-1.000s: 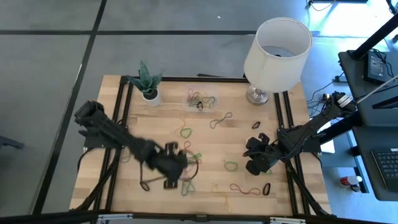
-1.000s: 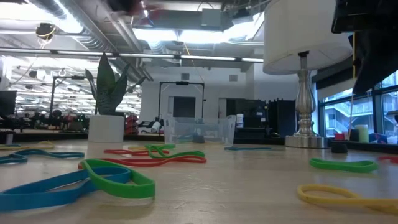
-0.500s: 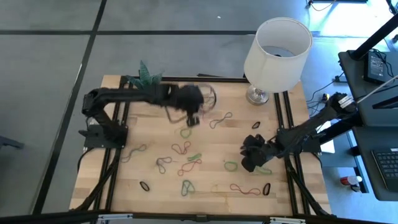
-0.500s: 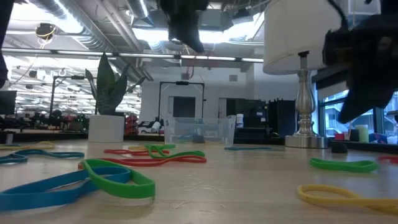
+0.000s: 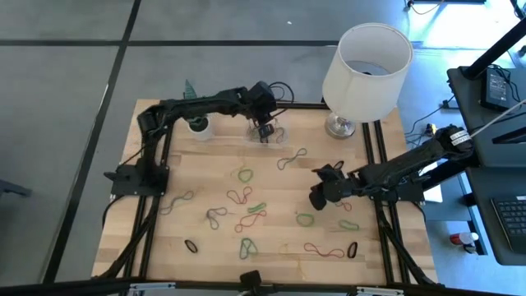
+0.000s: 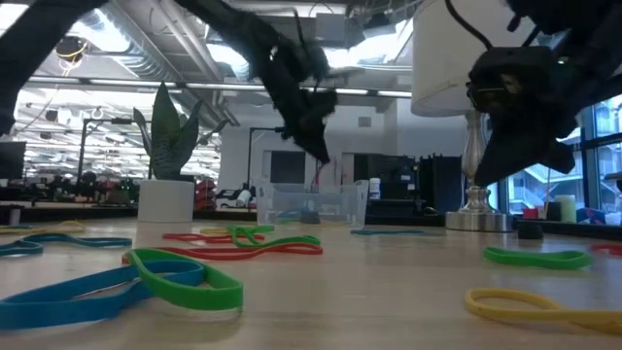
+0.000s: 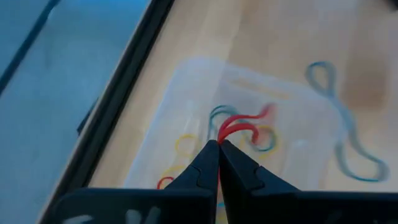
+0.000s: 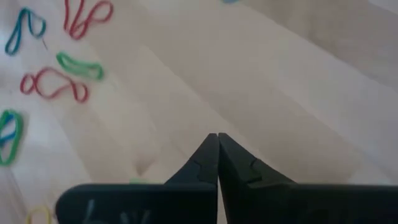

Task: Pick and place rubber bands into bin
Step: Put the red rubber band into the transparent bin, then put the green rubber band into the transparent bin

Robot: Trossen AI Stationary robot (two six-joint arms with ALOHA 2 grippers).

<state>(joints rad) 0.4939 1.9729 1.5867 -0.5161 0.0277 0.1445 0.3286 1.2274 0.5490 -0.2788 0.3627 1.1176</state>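
Observation:
The clear bin (image 5: 269, 130) sits by the table's far edge, between the white plant pot (image 5: 198, 125) and the lamp (image 5: 366, 70), with several rubber bands lying in it (image 7: 186, 144). My left gripper (image 5: 264, 131) hangs over the bin, shut on a red rubber band (image 7: 241, 124). Many more rubber bands lie flat on the wood, such as a green one (image 5: 245, 174) and a red one (image 5: 240, 196). My right gripper (image 5: 316, 196) is shut and holds nothing, above bare wood right of the middle (image 8: 217, 138). My left gripper pinches the red band at one end of its loop (image 7: 225, 134) between its two fingertips. The fingers slant down from above. The rest of the loop sticks out past the tips and hangs over the bin's inside, clear of the table.
The lamp's base (image 5: 339, 126) stands just right of the bin, the plant pot just left. A green band (image 5: 306, 219) lies near my right gripper. Black bands (image 5: 191, 245) (image 5: 352, 249) lie toward the near edge. A black frame runs round the table.
My left gripper has swung from the table's near part to the far edge with the red band and now stands over the bin, still shut. My right gripper has drifted a little toward the table's left and rolled, staying shut.

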